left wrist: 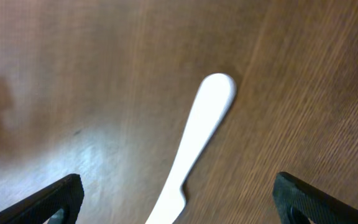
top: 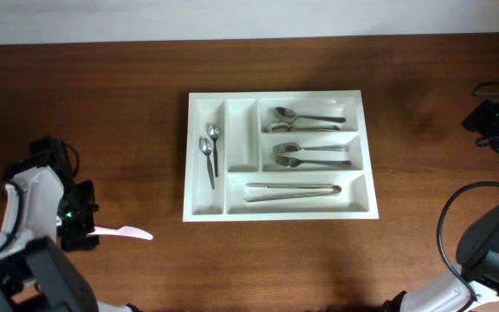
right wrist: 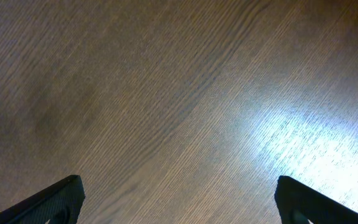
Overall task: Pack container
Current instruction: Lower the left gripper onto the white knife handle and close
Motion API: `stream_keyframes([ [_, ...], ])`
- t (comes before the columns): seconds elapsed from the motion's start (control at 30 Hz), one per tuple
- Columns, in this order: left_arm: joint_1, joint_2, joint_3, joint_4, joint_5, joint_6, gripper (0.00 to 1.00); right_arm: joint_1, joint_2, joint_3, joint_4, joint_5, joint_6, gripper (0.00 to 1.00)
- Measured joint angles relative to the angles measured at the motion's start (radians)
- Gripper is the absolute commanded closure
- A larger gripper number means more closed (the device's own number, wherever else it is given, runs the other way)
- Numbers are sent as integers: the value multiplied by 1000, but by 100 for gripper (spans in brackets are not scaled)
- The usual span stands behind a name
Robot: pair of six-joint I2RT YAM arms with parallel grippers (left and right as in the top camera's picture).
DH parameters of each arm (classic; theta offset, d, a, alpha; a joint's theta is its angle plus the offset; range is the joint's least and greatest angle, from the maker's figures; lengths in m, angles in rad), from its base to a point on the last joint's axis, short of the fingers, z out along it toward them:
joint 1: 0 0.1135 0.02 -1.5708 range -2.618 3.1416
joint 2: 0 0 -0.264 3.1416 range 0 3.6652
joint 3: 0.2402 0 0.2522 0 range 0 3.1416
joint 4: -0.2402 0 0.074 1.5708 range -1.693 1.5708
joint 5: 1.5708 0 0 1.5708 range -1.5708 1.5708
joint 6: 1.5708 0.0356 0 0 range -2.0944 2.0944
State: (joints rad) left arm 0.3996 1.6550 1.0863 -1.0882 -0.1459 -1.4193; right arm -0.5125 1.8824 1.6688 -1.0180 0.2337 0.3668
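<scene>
Left gripper (left wrist: 176,186) fingers apart either side of a white utensil (left wrist: 199,134) on the worktop (right wrist: 166,93), right gripper (right wrist: 179,186) also apart, container (top: 243,139) well away between them.

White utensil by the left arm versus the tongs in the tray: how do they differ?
The white plastic utensil is matte white; the tongs are shiny metal. The utensil lies on the table, outside the container; the tongs lie inside it, in the wide compartment nearest the robot. The utensil is one flat strip; the tongs have two arms. Both lie flat, running left to right in the overhead view.
</scene>
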Motion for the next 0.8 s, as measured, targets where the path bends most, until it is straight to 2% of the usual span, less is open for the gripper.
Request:
stream_keyframes([
  [0.27, 0, 63, -2, 95, 11, 106, 1, 0, 0, 0, 0, 0, 0, 1],
  [0.5, 0, 74, -2, 98, 15, 229, 1, 0, 0, 0, 0, 0, -1, 2],
  [0.67, 0, 74, -37, 76, 17, 257, 1, 0, 0, 0, 0, 0, 0, 1],
  [0.8, 0, 75, -124, 124, 31, 257, 1, 0, 0, 0, 0, 0, 0, 1],
])
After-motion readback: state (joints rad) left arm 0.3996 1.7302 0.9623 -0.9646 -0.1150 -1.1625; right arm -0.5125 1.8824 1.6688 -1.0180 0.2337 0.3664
